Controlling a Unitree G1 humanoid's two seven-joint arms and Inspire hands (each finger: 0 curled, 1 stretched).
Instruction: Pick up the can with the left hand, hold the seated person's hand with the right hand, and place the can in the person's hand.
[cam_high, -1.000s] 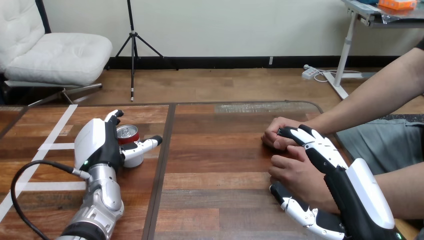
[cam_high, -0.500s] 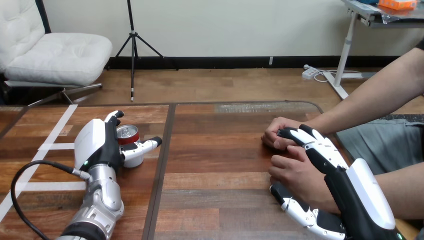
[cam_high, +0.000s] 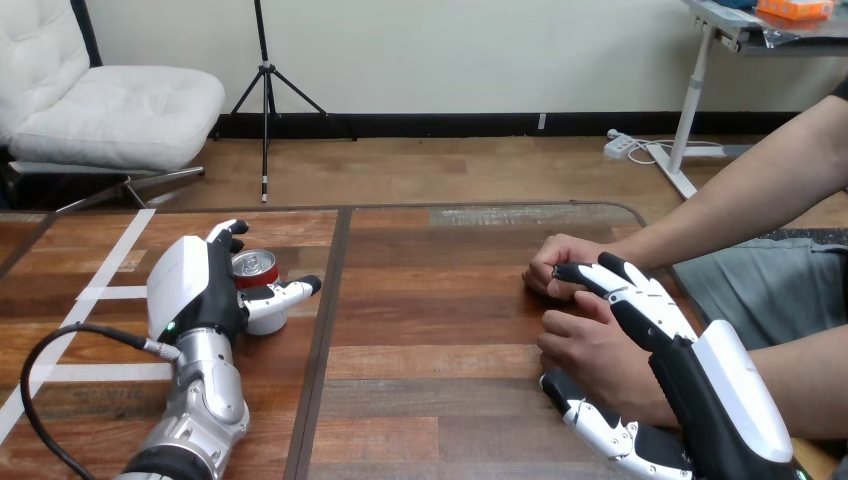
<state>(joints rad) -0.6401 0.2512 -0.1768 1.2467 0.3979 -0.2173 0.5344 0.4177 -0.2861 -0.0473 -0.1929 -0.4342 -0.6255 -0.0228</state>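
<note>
1. Only the left hand is setting up a grasp; it does not look finished, so I judge the task to be at its first steps.
2. At the view's left, the left robot hand (cam_high: 185, 285) is open beside the can (cam_high: 254, 266): fingers behind it, thumb (cam_high: 290, 290) across its near side.
3. That can stands upright on the worktop (cam_high: 430, 300), well apart from the person, and does not look lifted.
4. At the view's right, the right robot hand (cam_high: 715, 385) hovers over the person's nearer hand (cam_high: 595, 350).
5. Its fingers (cam_high: 630, 290) stretch almost straight above the back of that hand, and the tips overlap the person's farther hand (cam_high: 552, 262) only in the view.
6. Its thumb (cam_high: 590, 418) shows on the near side by the wrist, and the robot hand hovers open above the person's hand rather than clasping it.
7. Next, I judge, the right fingers need to curl gently round the nearer hand, which would also have to turn palm up.
8. After that the left arm must raise the can straight up, carry it rightward across the worktop and set it into the waiting palm before letting go.
</note>
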